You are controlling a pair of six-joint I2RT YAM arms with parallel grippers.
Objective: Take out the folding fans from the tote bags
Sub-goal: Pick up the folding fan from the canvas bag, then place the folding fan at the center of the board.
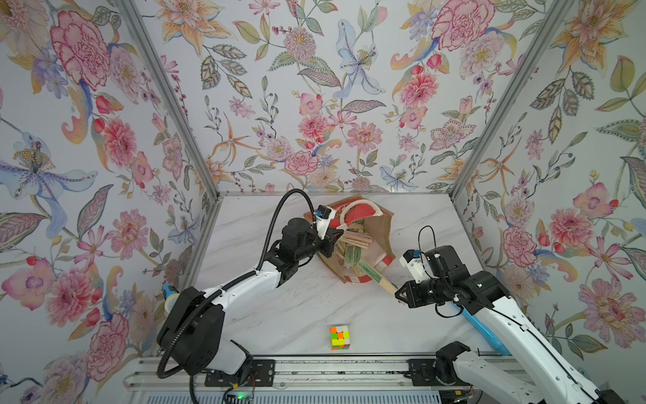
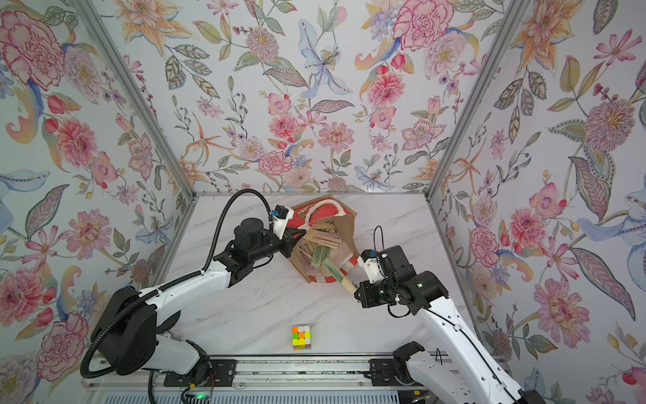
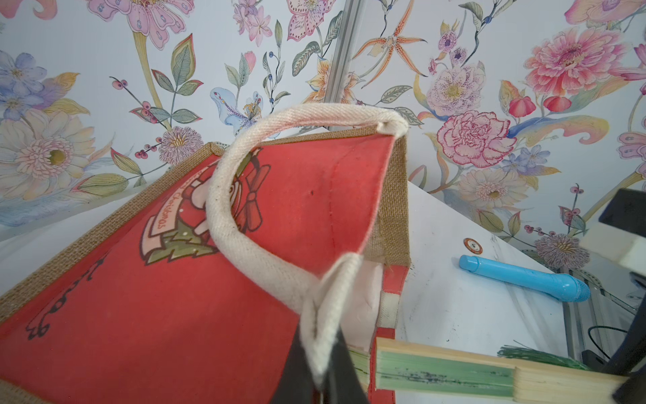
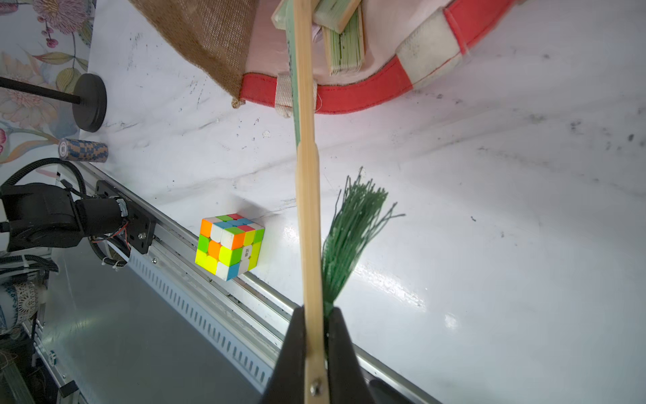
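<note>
Both pinching: left gripper (image 3: 320, 360) on the handle (image 3: 223, 196) of the bag (image 1: 379, 227), right gripper (image 4: 314, 316) on one fan (image 4: 306, 182) at its bamboo end. I see it half out over the near rim; more fans (image 1: 354, 241) inside, bag lying far centre.

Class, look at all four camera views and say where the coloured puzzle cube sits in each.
In a top view: the cube at the middle of the table's front edge.
In a top view: cube at that same front edge.
Left wrist: not in it.
Right wrist: cube beside the metal rail.
Shared landmark: the bag, in all four.
</note>
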